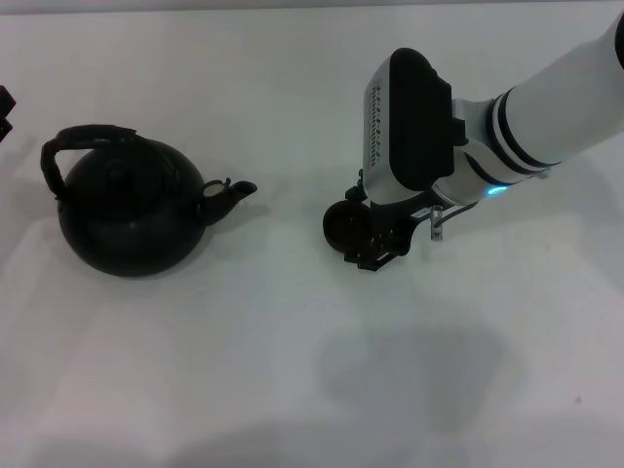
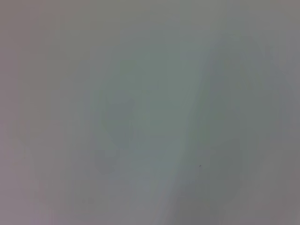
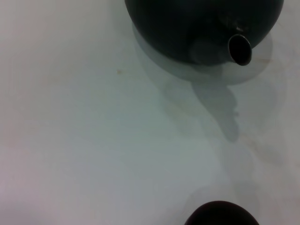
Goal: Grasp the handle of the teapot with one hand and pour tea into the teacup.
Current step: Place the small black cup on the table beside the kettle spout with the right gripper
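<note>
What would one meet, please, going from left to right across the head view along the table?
Handle → teapot body → its spout → teacup → right tool, close against the cup, its arm running off to the right.

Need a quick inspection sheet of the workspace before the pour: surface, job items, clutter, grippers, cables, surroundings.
Surface: white table, bare, shadows only.
Teapot: upright at the robot's left, spout facing the teacup.
Handle: arched over the top, not held.
Teacup: upright, apart from the spout, against the right gripper.
Clutter: nothing seen.
Right gripper: low at the teacup; fingers open.
Left gripper: not in view; dark part at the table's left edge.
Cables: a thin dark one at the right gripper's wrist.
Surroundings: nothing seen.
</note>
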